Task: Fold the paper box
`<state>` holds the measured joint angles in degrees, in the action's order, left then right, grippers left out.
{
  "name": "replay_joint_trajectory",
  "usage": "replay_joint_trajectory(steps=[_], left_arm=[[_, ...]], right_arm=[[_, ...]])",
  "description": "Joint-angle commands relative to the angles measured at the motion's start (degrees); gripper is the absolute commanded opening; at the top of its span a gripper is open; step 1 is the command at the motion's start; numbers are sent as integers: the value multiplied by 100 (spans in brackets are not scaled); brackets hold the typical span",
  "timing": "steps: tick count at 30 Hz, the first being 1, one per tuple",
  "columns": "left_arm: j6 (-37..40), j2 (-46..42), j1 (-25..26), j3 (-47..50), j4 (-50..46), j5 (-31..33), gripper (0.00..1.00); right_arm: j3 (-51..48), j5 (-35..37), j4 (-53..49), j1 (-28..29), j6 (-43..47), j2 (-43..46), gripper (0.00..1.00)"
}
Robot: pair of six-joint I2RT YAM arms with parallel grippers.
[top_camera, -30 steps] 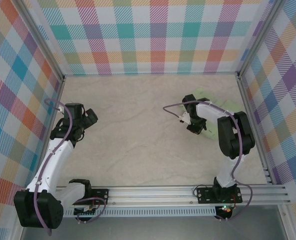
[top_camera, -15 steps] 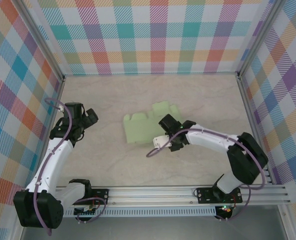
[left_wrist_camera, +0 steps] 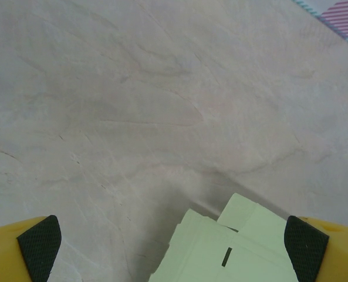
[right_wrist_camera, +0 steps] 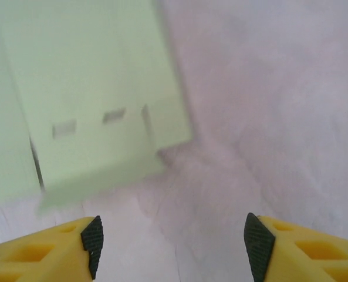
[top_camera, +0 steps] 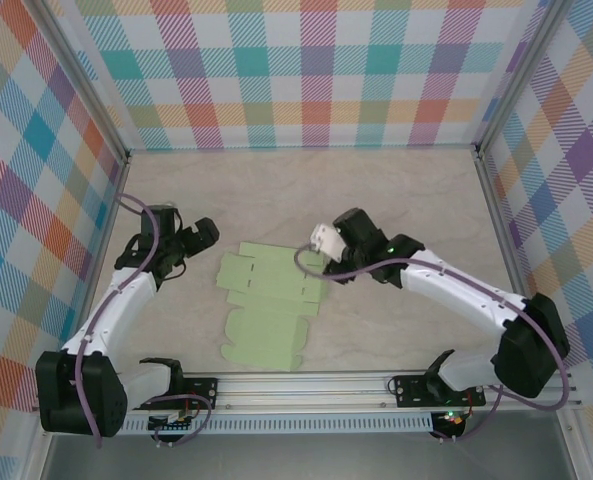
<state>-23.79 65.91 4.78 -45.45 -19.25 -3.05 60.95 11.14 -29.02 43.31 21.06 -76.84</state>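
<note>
Opening step: the paper box (top_camera: 271, 310) lies unfolded, flat on the table (top_camera: 396, 190) between the arms. Left gripper (top_camera: 200, 238) and right gripper (top_camera: 326, 245) flank it, jaws apart and empty. The next move probably calls for seizing and creasing a flap.

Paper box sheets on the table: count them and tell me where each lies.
1. The paper box lies flat and unfolded on the table, left of centre, toward the near edge. A second sheet directly beneath it could not be seen.
</note>
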Motion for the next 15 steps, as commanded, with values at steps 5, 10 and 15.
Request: replay_joint_trajectory(steps=[5, 10, 15], left_arm=[[-152, 118, 122, 53, -226, 141, 100], [-21, 152, 125, 23, -676, 374, 100], [-17, 521, 123, -224, -1205, 296, 100]], right_arm=[[827, -1490, -1462, -902, -5754, -694, 67], [686, -2987, -1194, -1106, -5256, -1351, 59], [611, -3569, -988, -1113, -5189, -2010, 52]])
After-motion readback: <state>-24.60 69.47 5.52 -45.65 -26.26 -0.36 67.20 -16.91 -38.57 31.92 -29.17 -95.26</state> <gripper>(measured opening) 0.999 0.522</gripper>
